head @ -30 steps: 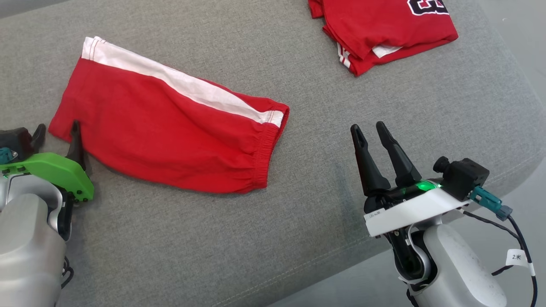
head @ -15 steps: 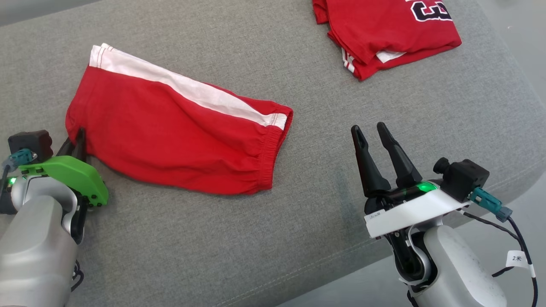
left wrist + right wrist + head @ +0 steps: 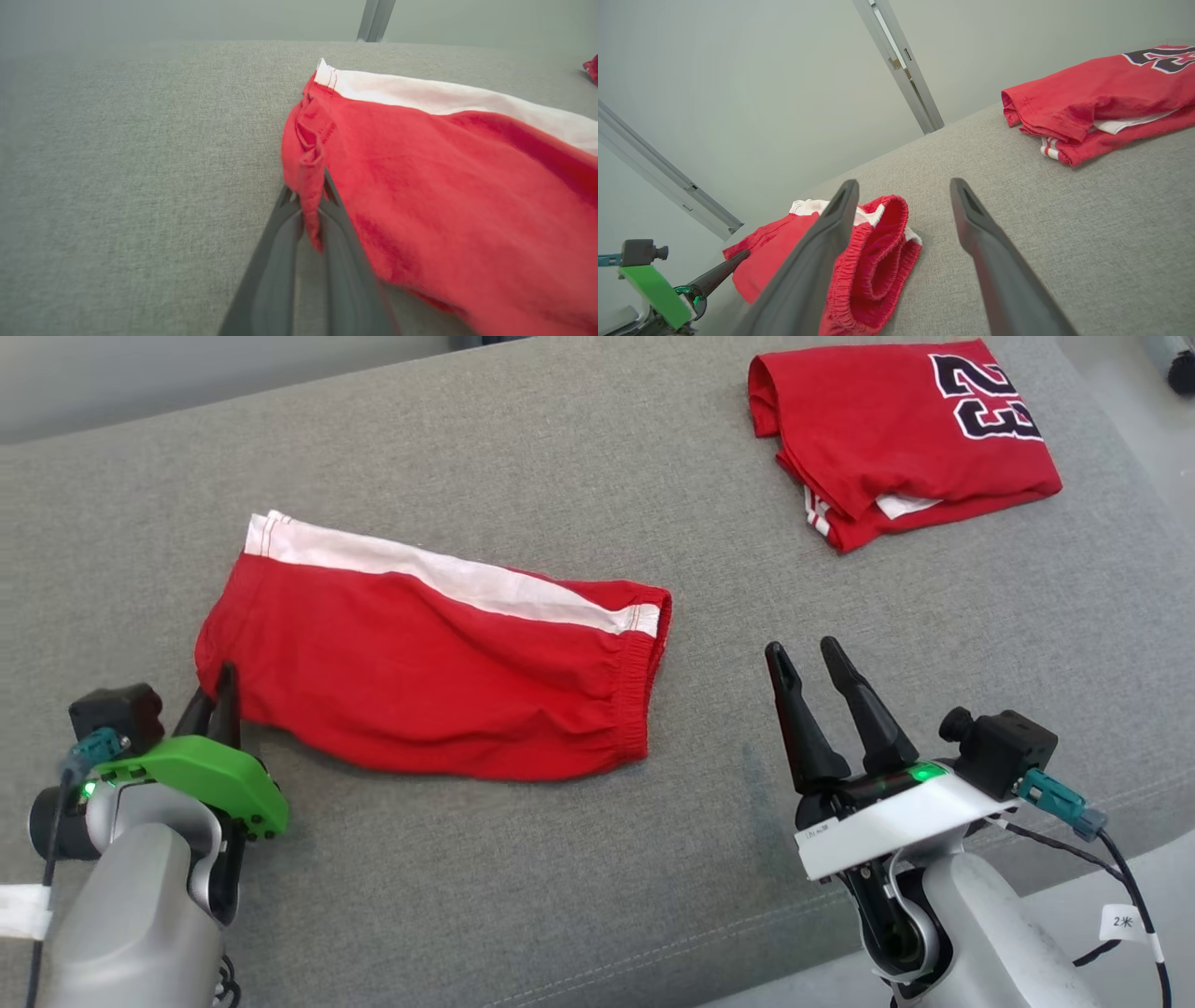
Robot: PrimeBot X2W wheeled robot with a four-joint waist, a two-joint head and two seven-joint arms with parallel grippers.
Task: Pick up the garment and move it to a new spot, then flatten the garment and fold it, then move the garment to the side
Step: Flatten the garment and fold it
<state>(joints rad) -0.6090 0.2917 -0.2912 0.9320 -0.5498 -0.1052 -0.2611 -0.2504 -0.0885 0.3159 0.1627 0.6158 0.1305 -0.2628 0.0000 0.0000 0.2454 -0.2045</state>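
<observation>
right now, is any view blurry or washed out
Head view: sharp, even light, faint shadow under the red shorts. Left wrist view: the left gripper and the shorts' near edge are smeared soft, upper left hazy. Right wrist view: the right gripper looms large, slightly soft; the folded jersey is clear.

The left claw [image 3: 217,683] is formed of two long dark fingers under a bright green cover [image 3: 201,775] dotted with dark screws. The right claw [image 3: 801,649] is backed by a white cover [image 3: 887,821] with a lit green lamp [image 3: 922,772]. A black left camera block [image 3: 117,711] and right camera block [image 3: 1004,747] are fitted, each with a teal connector. The forearms are cased in pale grey, and a white label [image 3: 1123,922] is tied to the right black cable [image 3: 1141,873].
</observation>
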